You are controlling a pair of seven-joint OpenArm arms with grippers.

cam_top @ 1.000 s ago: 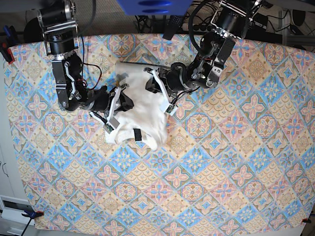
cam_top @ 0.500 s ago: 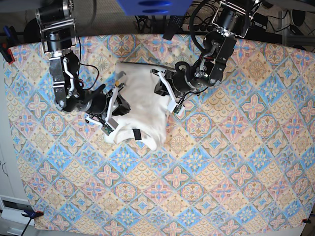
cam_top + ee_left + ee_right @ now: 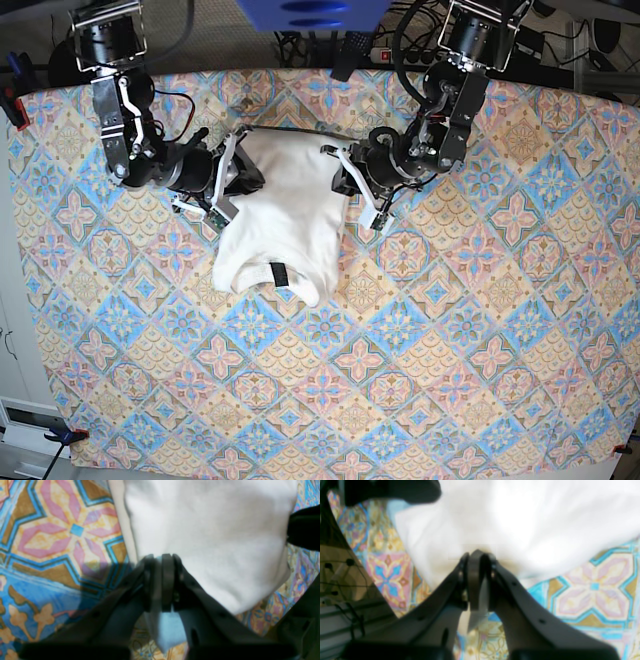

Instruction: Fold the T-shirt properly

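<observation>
The white T-shirt [image 3: 285,215] lies folded into a narrow, plain white shape on the patterned cloth, with its small dark neck tag [image 3: 279,274] at the near end. No print shows. My left gripper [image 3: 345,188] is at the shirt's right edge, shut on a pinch of the fabric. The left wrist view shows the left gripper [image 3: 161,556] with cloth of the T-shirt [image 3: 212,530] between its jaws. At the shirt's left edge my right gripper [image 3: 230,186] is likewise shut on fabric. In the right wrist view the right gripper [image 3: 476,553] bites the T-shirt [image 3: 520,517].
The patterned tablecloth [image 3: 450,350] covers the whole table. A blue object [image 3: 300,12] and cables [image 3: 400,45] sit beyond the far edge. Small clamps [image 3: 68,435] hold the cloth at the left corners.
The right gripper has moved toward the table's far edge and the left one outward while holding the shirt's sides. The fabric between them has been pulled flatter and wider. The neck end stayed put.
</observation>
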